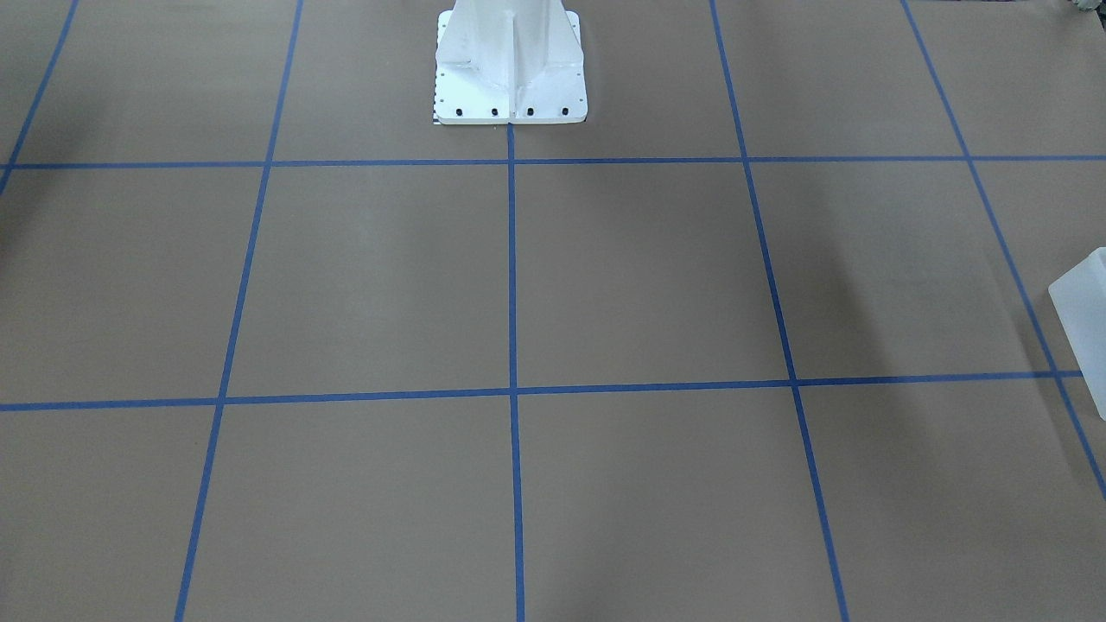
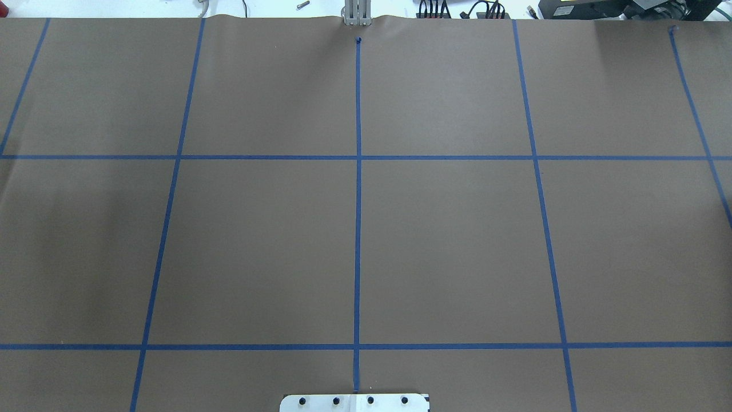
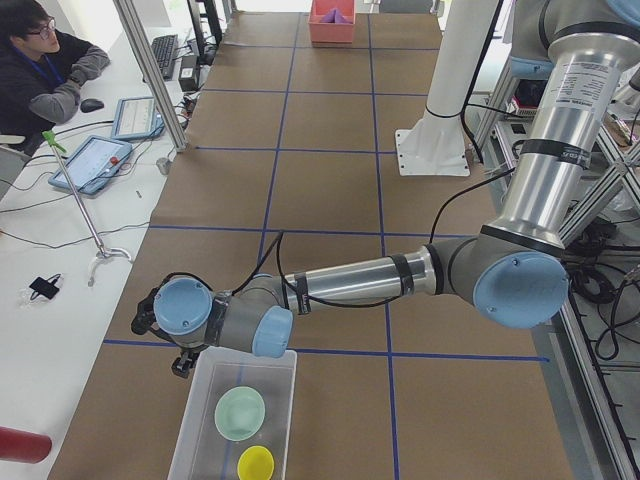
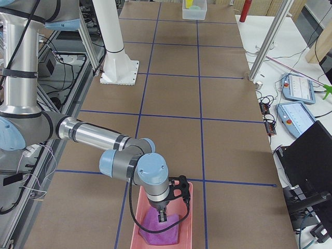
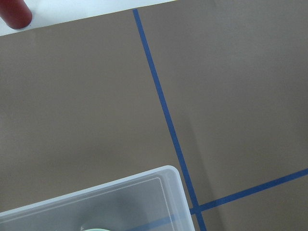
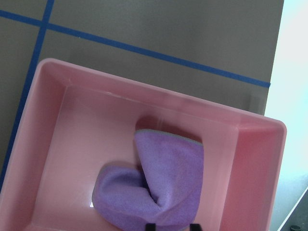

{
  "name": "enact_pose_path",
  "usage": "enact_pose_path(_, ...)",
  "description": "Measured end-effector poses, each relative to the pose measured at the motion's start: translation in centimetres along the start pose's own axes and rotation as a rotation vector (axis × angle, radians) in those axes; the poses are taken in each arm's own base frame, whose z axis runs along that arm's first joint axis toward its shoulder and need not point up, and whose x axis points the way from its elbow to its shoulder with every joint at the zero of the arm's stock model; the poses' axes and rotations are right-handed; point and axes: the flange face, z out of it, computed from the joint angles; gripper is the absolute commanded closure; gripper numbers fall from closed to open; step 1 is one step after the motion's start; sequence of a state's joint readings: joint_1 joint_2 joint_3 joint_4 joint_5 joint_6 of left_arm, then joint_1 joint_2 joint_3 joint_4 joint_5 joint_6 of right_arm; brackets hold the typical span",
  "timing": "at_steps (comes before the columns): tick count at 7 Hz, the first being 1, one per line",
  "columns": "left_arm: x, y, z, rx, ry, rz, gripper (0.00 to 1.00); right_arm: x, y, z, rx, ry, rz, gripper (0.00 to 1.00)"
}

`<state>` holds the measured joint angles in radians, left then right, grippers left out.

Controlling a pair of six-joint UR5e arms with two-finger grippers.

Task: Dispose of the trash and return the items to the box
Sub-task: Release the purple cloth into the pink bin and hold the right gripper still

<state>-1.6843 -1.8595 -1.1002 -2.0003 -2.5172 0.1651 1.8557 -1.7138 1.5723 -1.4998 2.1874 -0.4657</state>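
Observation:
The frosted box (image 3: 200, 430) stands at the near end of the table in the exterior left view. The mint-green bowl (image 3: 240, 412) and the yellow cup (image 3: 255, 463) sit inside it. My left gripper (image 3: 178, 362) hangs just beyond the box's far rim; I cannot tell whether it is open. The left wrist view shows the box's corner (image 5: 159, 185) and no fingers. My right gripper (image 6: 173, 226) is above a pink bin (image 6: 72, 91), opening over a crumpled purple cloth (image 6: 168, 178). It also shows in the exterior right view (image 4: 162, 217), over the bin (image 4: 184, 220).
The white robot base (image 1: 510, 69) stands at the table's middle edge. A box corner (image 1: 1084, 311) shows at the front view's right edge. A dark red cylinder (image 5: 14, 12) lies off the paper. An operator (image 3: 50, 70) sits with tablets beside the table.

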Motion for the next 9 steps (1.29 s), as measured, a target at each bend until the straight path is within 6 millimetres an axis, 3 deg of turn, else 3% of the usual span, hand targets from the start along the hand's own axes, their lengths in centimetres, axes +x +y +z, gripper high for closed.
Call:
enact_pose_path(2,1.1,-1.0,-0.9,0.017,-0.008,-0.044,0.01,-2.1,-4.1,-0.9,0.044,-0.063,0.073,0.0)
enact_pose_path(3,2.0,-1.7,-1.6,0.028,-0.022,-0.073,0.01,-4.7,-6.8,-0.7,0.045,-0.105,0.105,0.0)
enact_pose_path(4,3.2,-2.2,-1.3,0.024,-0.043,-0.088,0.01,-8.6,-9.4,-0.2,0.027,-0.127,0.122,0.0)
enact_pose_path(5,4.7,-1.8,0.0,0.002,-0.066,-0.11,0.01,-12.2,-11.2,0.5,0.012,-0.14,0.133,0.0)
enact_pose_path(7,6.6,3.8,6.3,-0.112,-0.154,-0.163,0.01,-17.3,-12.7,2.8,-0.023,-0.155,0.109,0.0)
enact_pose_path(8,7.0,7.6,7.3,-0.147,-0.173,-0.179,0.01,-18.3,-12.4,3.5,-0.038,-0.158,0.098,0.0)
enact_pose_path(9,8.7,11.4,6.1,-0.155,-0.157,-0.181,0.01,-18.6,-11.5,3.9,-0.049,-0.158,0.095,0.0)
